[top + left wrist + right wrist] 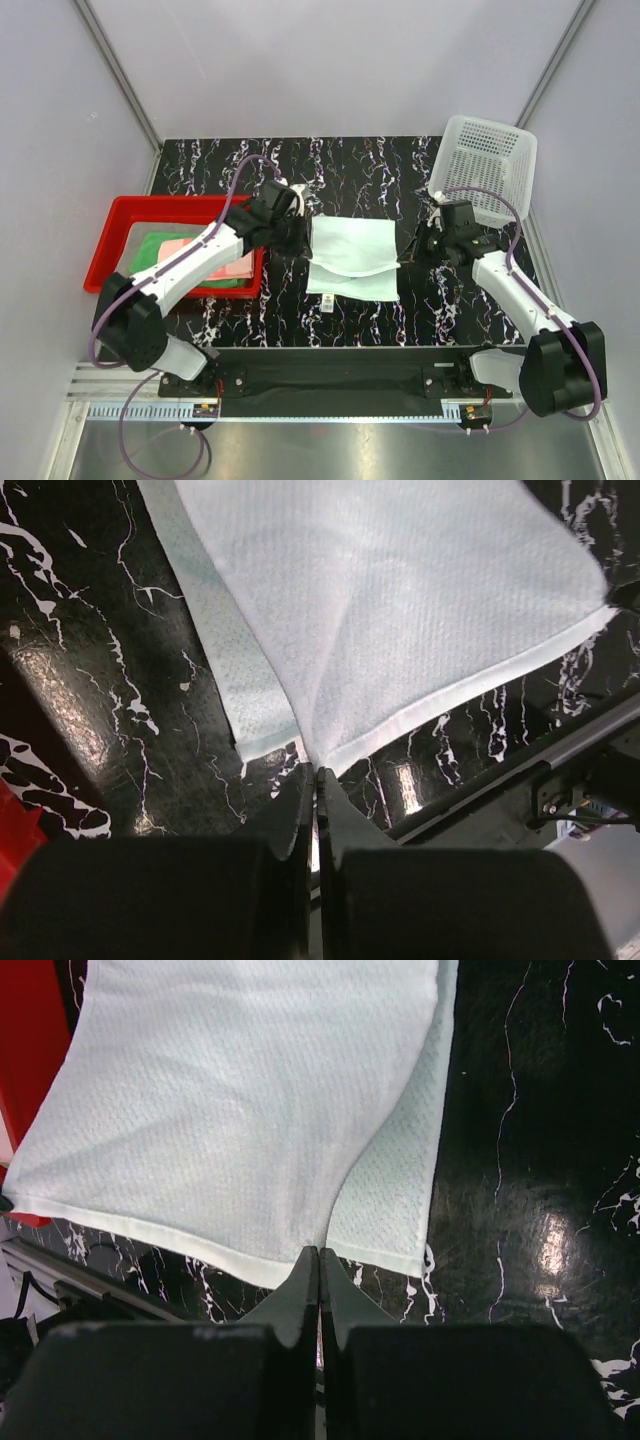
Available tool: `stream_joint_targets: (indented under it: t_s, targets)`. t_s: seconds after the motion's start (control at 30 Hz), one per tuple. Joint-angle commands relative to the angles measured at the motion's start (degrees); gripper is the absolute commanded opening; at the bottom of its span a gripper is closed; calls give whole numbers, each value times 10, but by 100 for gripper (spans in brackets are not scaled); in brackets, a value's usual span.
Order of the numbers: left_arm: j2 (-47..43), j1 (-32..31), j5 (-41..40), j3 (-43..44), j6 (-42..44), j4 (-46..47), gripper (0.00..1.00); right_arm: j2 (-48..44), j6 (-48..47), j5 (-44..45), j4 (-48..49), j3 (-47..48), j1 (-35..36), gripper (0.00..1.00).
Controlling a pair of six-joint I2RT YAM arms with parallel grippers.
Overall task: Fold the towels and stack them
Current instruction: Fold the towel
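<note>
The pale mint towel (pixel 350 258) is lying doubled in the middle of the tabletop (pixel 400 165). The left fingers (pixel 292 820) are pinching its upper layer at the left side. The right fingers (pixel 292 1305) are clenching the same layer at the right side.

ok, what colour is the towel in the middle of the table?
Pale mint green, plain. The towel shows best in the right wrist view.

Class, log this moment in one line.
phase: folding | left gripper: shut on mint towel | right gripper: shut on mint towel | red tray: green towel, pink towel
</note>
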Motion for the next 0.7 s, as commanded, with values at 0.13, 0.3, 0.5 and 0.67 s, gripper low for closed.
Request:
stream_joint_targets:
  t_s: [0.13,0.3,0.5,0.67]
  targets:
    - [-41,-16,42,-135,-39,94,0,-47,27,-9,3,-82,5,0]
    - [3,-24,65,-174,-38,150,0,-20,38,0,47,-128,6,0]
    - [36,-32,57,-180,-27,151,2,27,30,10,50,-129,5,3]
    - [46,-34,42,-165,-7,114,30,22,33,35,33,-113,6,24]
